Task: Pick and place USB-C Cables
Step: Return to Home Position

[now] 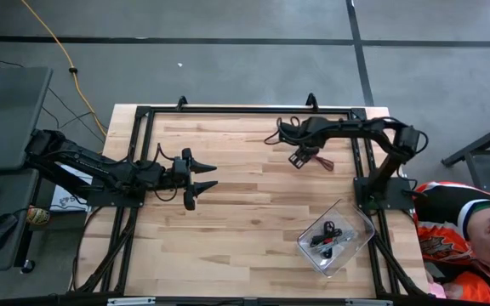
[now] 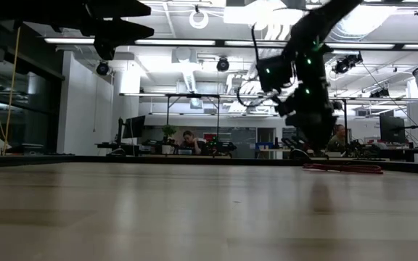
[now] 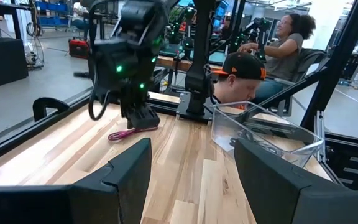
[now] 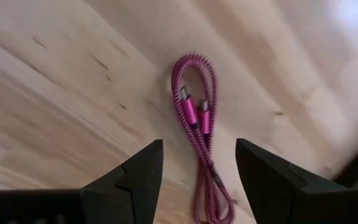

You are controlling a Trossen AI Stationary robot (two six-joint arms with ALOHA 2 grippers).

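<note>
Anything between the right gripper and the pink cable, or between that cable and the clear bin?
Nothing visible. The right gripper hangs open directly over the pink cable, and only bare table lies between the cable and the clear bin.

One pink cable (image 4: 190, 111) lies outside the one clear bin (image 1: 357, 223). Cables (image 1: 328, 236) inside it are too tangled to count.
</note>
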